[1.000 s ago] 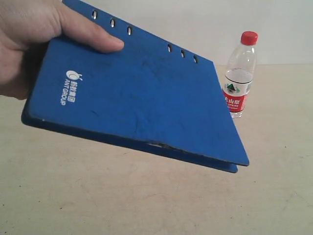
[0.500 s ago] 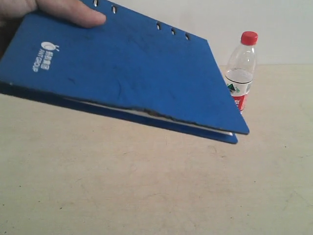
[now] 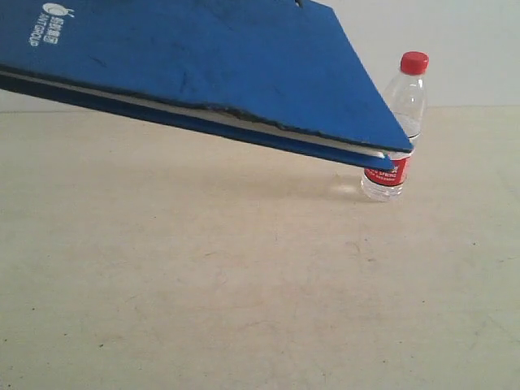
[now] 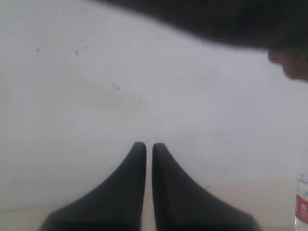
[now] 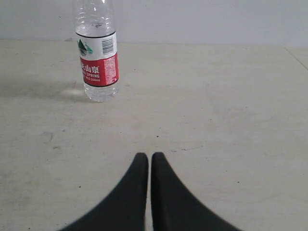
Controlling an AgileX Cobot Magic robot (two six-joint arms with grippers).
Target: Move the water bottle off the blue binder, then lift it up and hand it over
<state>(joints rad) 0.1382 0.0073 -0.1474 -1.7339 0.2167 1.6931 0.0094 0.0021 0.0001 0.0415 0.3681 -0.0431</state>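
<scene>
blue binder (image 3: 203,65): cut off top-left | water bottle (image 3: 410,97): middle hidden behind binder

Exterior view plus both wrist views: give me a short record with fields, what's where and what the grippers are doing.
binder: blue, in the air above the table, tilted, whoever holds it is out of frame
bottle: upright on the table, red cap on, partly hidden behind the binder's low corner
left gripper: shut, empty
right gripper: shut, empty, pointing toward the bottle
</scene>
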